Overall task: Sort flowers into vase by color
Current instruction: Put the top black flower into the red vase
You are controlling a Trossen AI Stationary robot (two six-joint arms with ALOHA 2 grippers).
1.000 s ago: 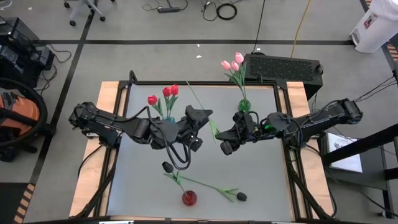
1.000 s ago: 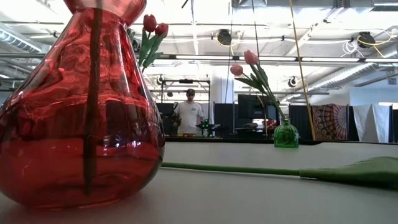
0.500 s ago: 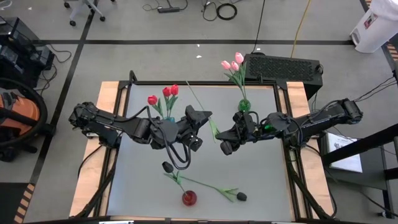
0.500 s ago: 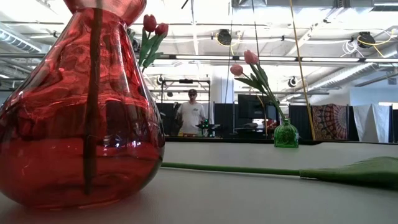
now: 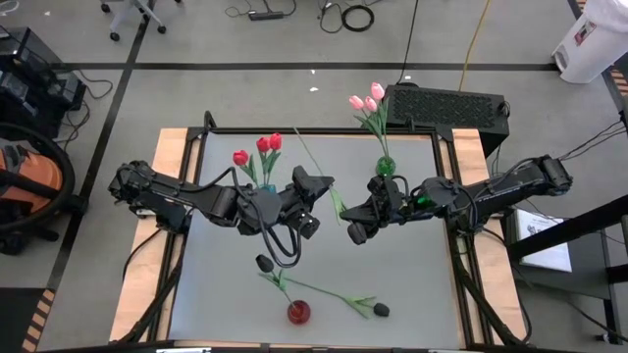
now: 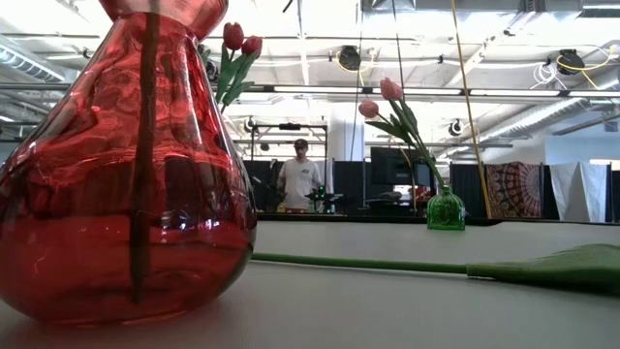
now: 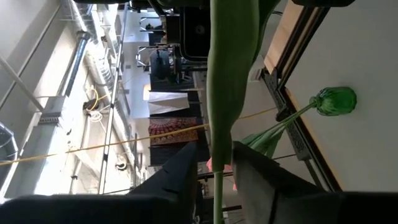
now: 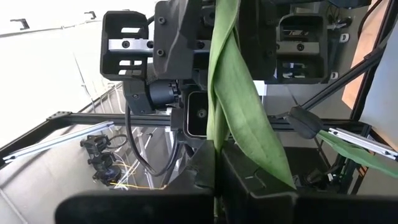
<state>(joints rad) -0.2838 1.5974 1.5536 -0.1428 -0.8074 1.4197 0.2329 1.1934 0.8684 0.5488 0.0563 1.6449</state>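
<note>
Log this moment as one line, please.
left tool: at stem, mid-table | right tool: shut on stem | black tulip: lying by red vase

Grey-topped wooden-framed table [image 5: 412, 284]: rear left, three red tulips [image 5: 263, 147] standing in a vase; rear right, pink tulips [image 5: 367, 100] in a small green glass vase [image 5: 386, 166]. Front centre: round red glass vase [image 5: 298, 312], holding one black-headed tulip [image 5: 265, 263]; a second black-headed tulip [image 5: 379, 310] lying on the table just right of it. Centre: left gripper [image 5: 316, 204] and right gripper [image 5: 351, 226] facing each other, a green leafy stem [image 5: 336, 201] between them.
</note>
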